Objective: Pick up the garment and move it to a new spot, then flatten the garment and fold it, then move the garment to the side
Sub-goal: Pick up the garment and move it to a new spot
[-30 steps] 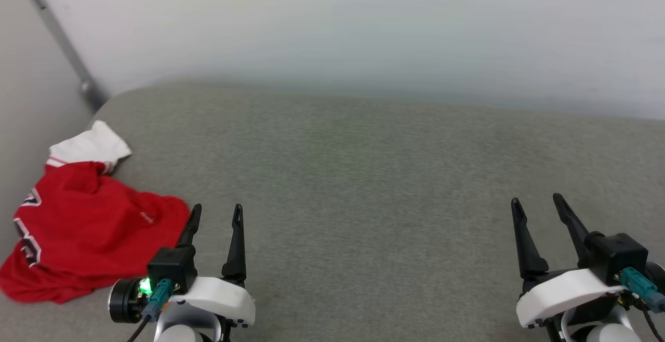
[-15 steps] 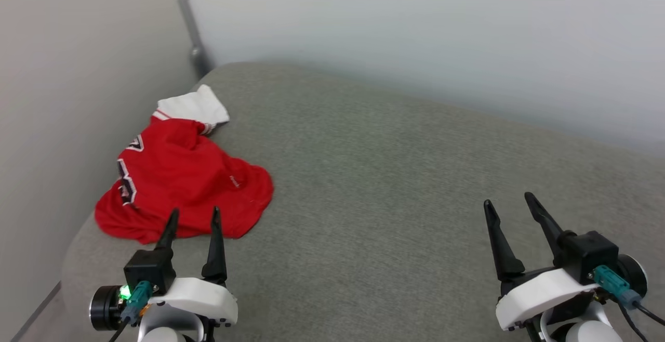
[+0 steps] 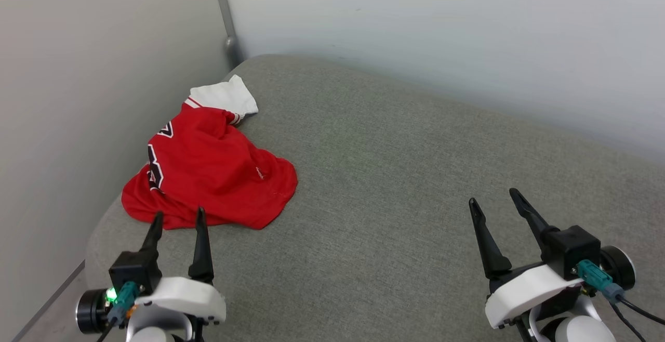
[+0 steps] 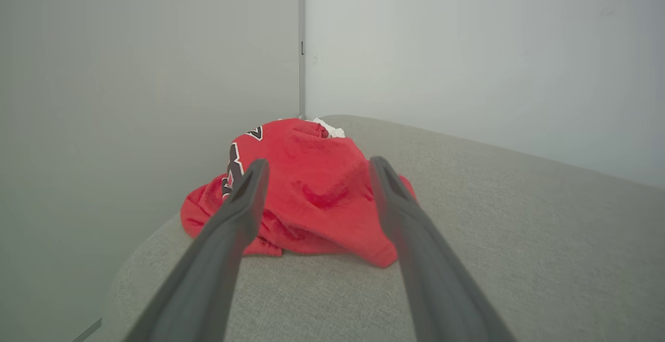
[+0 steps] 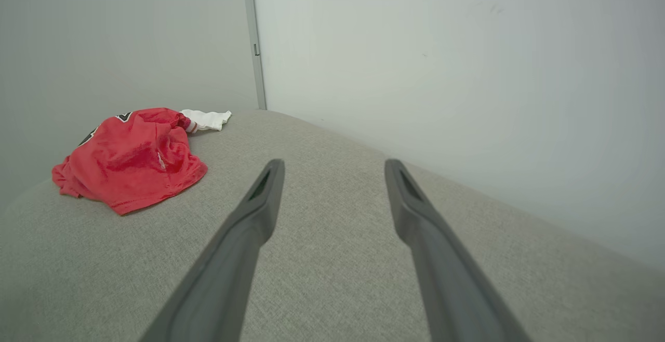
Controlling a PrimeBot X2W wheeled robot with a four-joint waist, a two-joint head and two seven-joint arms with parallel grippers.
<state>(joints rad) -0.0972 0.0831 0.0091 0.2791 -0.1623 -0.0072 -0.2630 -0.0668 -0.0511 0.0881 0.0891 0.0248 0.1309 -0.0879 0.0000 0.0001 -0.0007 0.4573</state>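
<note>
The garment (image 3: 208, 170) is lying crumpled on the grey cushion (image 3: 395, 175), by its far-left corner, straight ahead of my left gripper (image 3: 178, 213), which is standing spread and empty (white sleeve at the far end). The right gripper (image 3: 493, 196), likewise spread, is sitting well apart, so I'm favouring the left arm.

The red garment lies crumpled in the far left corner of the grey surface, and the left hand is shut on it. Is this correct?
Not quite: the left hand is open and not gripping the garment, as the left wrist view shows. The rest holds.

Left end effector (image 3: 178, 212), right end effector (image 3: 492, 196), white shells (image 3: 182, 292), black fingers (image 3: 201, 248), teal connectors (image 3: 591, 273)
</note>
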